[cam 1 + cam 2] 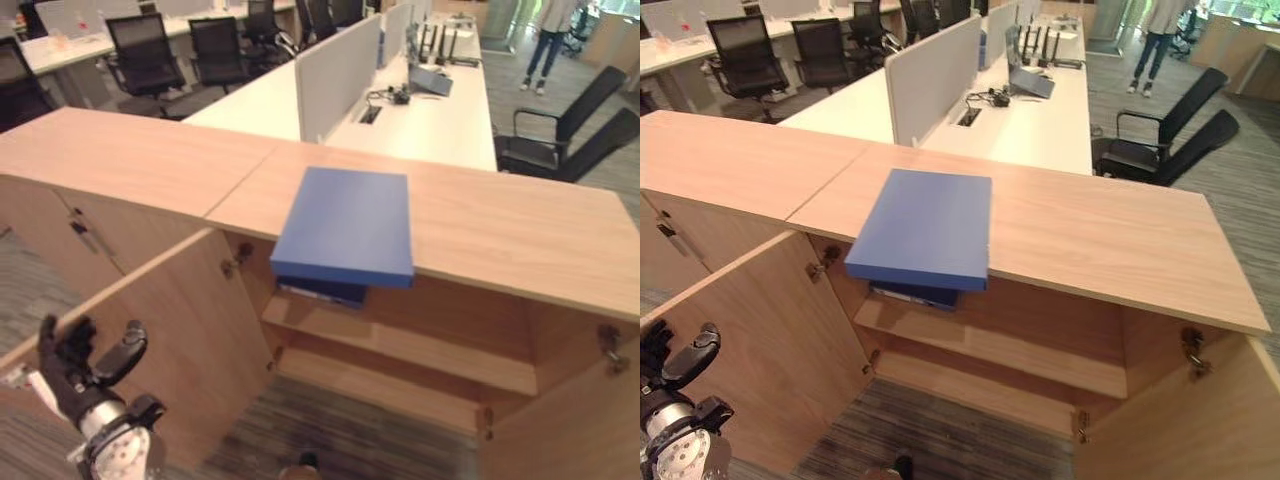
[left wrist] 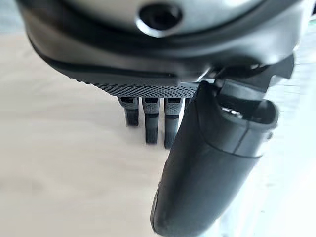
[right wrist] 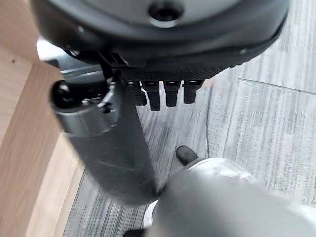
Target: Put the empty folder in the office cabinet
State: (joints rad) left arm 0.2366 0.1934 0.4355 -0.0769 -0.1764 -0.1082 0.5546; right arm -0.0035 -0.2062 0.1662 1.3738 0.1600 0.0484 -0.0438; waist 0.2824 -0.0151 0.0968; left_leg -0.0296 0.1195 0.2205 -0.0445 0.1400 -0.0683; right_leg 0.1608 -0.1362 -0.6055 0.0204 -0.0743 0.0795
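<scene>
The blue folder (image 1: 345, 225) lies flat on top of the office cabinet (image 1: 520, 225), its near edge jutting over the open compartment, which looks like a handy edge for gripping it from below. The left hand (image 1: 85, 365) hangs well down and to the side of it, beside the open cabinet door (image 1: 160, 330), fingers loosely spread and holding nothing. The right hand (image 3: 148, 84) points at the floor, fingers relaxed and empty, well apart from the folder.

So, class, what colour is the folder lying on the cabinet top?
Blue; the folder shows best in the left eye view.
</scene>
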